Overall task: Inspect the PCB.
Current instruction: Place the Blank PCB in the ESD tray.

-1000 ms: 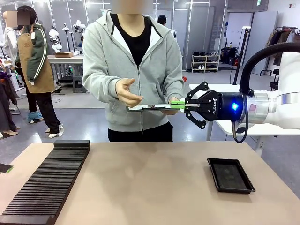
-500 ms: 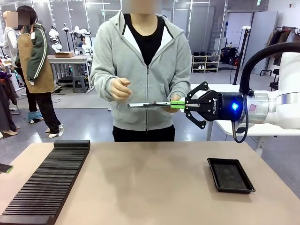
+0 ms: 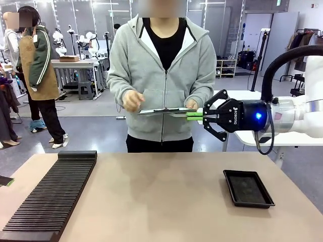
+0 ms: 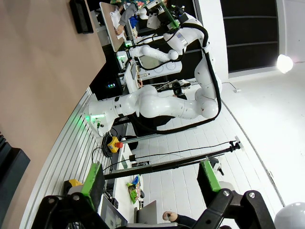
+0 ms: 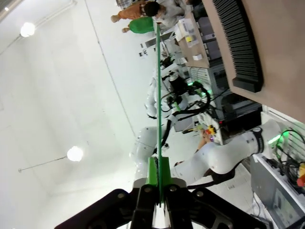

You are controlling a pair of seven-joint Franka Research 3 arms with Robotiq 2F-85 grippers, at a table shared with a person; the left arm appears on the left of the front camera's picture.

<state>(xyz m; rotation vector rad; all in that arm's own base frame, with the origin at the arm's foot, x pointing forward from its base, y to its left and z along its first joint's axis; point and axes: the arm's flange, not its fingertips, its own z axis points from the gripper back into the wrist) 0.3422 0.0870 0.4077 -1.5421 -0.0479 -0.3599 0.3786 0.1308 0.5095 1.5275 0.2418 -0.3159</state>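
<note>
Here the right arm's black two-finger gripper (image 3: 194, 116), printed ROBOTIQ in white on its body, reaches in from the right with a blue light glowing behind it. Its green pads are pressed together on the right end of the thin green rectangular PCB (image 3: 166, 111), which lies flat in the air above the far side of the table, in front of the person in the grey zip hoodie. One of the person's hands (image 3: 191, 105) rests at the board's right end just beside the pads; the other hand (image 3: 132, 100) is at its left end.

The right wrist view gives the board edge-on as a bright green line (image 5: 157, 90) running up from the closed fingertips (image 5: 157, 179), with the black ribbed slotted rack (image 5: 238, 43) on the brown table beyond. In the front view that rack (image 3: 50, 196) lies at the near left, and a shallow black rectangular tray (image 3: 248, 188) sits at the right.

The left wrist view shows the left gripper (image 4: 150, 183) with its green-padded fingers (image 4: 94, 179) spread wide apart and nothing between them.
</note>
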